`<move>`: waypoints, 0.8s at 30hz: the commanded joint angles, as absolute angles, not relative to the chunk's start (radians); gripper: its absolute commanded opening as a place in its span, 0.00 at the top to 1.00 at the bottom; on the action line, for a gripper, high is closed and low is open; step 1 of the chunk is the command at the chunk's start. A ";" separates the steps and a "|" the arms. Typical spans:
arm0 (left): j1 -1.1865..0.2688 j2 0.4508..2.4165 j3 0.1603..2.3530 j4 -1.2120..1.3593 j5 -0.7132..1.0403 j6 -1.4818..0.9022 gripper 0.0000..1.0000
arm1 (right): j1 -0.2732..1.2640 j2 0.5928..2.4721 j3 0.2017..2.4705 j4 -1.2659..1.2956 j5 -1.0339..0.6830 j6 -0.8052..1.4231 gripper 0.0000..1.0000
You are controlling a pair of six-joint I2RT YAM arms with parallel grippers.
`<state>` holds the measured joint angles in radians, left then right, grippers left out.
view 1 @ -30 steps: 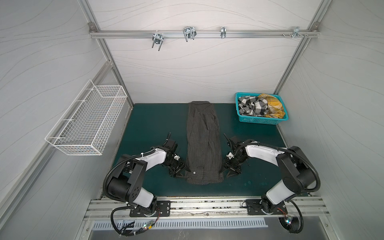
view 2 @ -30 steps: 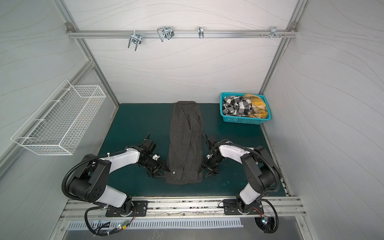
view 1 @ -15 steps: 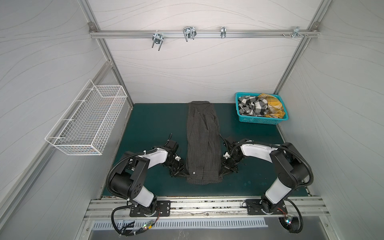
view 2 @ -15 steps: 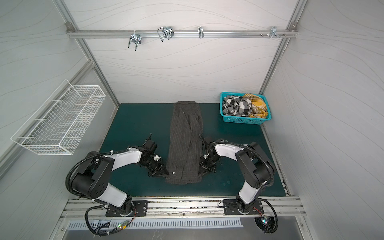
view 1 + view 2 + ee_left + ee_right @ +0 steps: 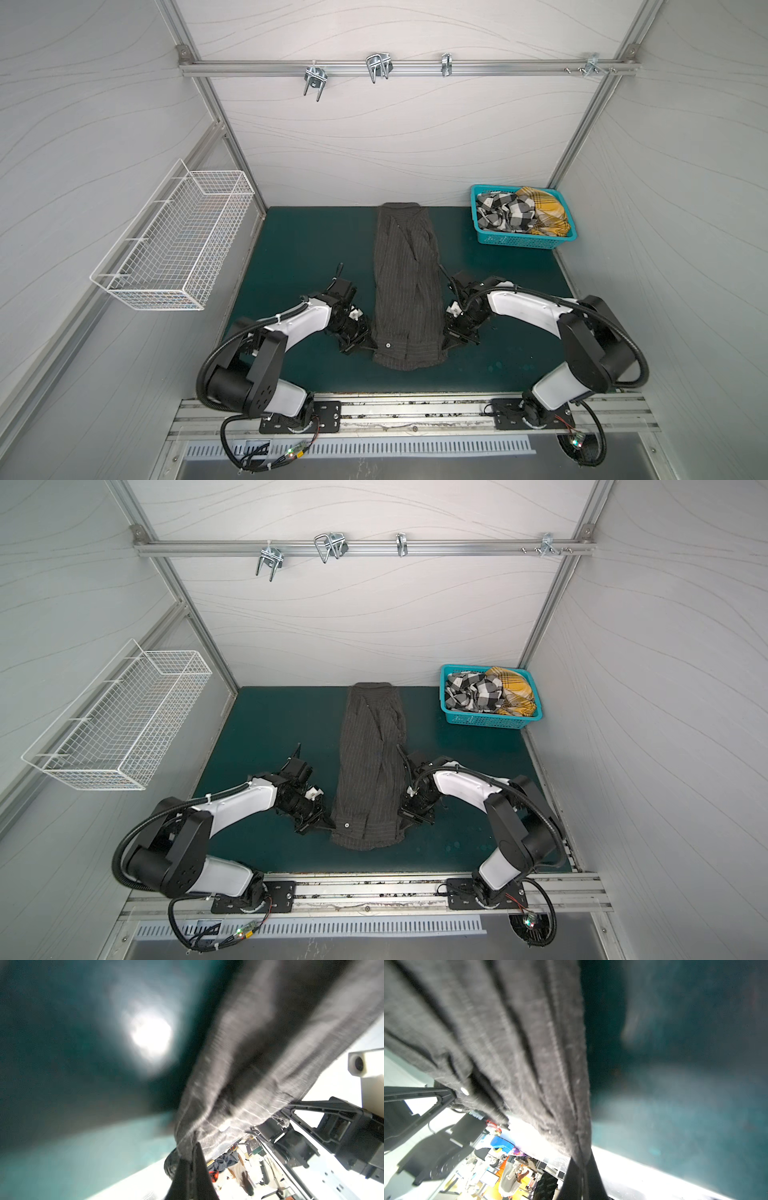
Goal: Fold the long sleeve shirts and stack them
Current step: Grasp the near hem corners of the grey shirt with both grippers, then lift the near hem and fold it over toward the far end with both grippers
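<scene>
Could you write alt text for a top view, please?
A left gripper and right gripper pinch the near corners of a narrow, folded dark charcoal pinstriped shirt lying on a dark green table. A teal plastic basket at far right holds a black-and-white checked shirt and a mustard-yellow plaid shirt.

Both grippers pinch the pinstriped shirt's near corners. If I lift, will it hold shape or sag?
Likely floppy: the pinstriped shirt is thin, creased cloth, so it should sag between the left gripper and right gripper. Its folded-in layers may slide open, since only the corners are pinched.
</scene>
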<state>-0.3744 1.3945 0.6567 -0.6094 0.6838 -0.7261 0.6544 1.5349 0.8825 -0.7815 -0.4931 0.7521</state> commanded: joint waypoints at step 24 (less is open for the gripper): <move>-0.352 1.449 1.086 -0.608 0.622 -0.825 1.00 | 0.437 1.625 1.312 -0.962 -0.601 0.608 1.00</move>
<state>-0.3809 1.3563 0.9966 -0.6899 0.6636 -0.8017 0.4744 1.5326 1.2247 -0.9421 -0.5606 0.6678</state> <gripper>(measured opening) 0.047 0.047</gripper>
